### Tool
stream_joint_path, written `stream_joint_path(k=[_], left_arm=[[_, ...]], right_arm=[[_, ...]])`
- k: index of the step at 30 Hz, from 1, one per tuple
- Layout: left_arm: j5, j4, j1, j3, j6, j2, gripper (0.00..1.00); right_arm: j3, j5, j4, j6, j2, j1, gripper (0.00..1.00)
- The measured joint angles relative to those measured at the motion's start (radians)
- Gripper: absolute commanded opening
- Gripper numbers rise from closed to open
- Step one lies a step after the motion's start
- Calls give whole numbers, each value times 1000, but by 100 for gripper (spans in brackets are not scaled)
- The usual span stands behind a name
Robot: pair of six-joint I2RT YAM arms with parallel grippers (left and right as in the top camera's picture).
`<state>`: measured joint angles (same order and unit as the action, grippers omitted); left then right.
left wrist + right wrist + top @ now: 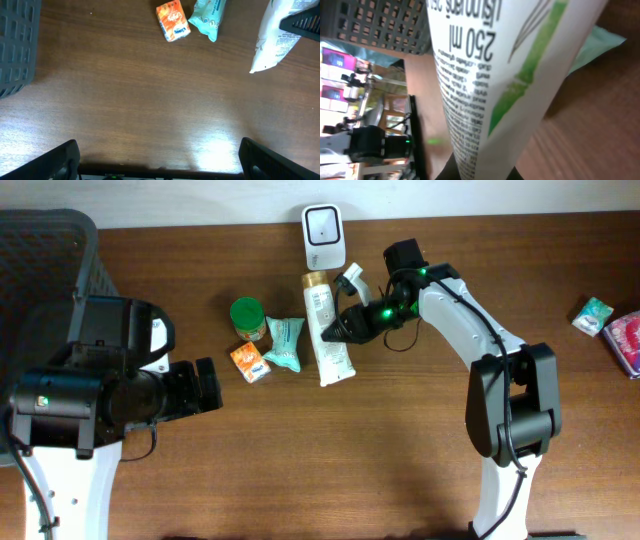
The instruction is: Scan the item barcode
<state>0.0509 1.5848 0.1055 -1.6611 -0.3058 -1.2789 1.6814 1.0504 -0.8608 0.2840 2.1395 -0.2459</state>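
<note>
Tube, white with green print, is near the white scanner at the table's far edge, clamped mid-length by the closed right pincer. Teal pack, orange carton and green-lidded jar sit just beside it. Left pincer gapes wide, holding nothing, near the dark basket.

A robotics lab staged as a shop checkout: two robot arms stand at a wooden surface bearing a barcode scanner, a white tube, an orange carton and a dark plastic basket.
</note>
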Motion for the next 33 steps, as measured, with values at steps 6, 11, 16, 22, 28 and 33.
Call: stream_joint_path(k=[6,11,16,22,28,33], left_arm=[[0,0,0,0,0,0,99],[0,0,0,0,0,0,99],[0,0,0,0,0,0,99],[0,0,0,0,0,0,99],[0,0,0,0,0,0,99],[0,0,0,0,0,0,99]], right_arm=[[0,-43,17,20,0,0,4],[0,-45,-10,-24,0,0,4],[3,-43,-109,-77,0,0,4],[4,-43,-130,-90,0,0,4],[4,-132,-130,-109,0,0,4],[4,-191,-128,-132,0,0,4]])
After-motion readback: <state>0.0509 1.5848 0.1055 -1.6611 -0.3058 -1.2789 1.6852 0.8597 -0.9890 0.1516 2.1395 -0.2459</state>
